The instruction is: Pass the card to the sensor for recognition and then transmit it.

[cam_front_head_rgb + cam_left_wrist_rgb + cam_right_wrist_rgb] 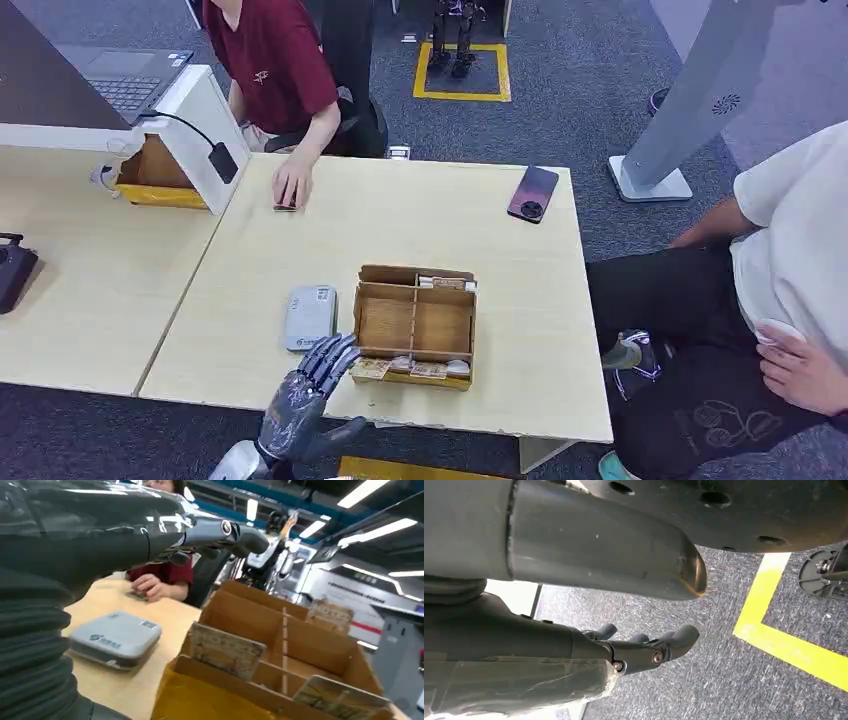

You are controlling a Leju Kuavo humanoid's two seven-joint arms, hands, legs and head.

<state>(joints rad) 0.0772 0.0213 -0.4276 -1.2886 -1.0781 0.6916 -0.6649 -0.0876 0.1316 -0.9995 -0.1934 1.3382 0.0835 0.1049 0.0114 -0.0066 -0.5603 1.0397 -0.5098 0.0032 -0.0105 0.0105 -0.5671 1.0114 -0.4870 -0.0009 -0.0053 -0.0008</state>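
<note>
Just beside cards [400, 369], left hand [305, 395] fingers [335, 355] spread

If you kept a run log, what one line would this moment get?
left hand: open, over near edge of wooden divided box | cards: untouched | grey flat sensor: beside box | right hand: hanging, empty

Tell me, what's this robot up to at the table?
The robot's left hand, fingers spread and holding nothing, reaches toward the near edge of a wooden card box where cards stand. A grey sensor lies beside the box. No card is picked yet. Its right hand hangs over the floor. A person's hand rests on the table.
</note>
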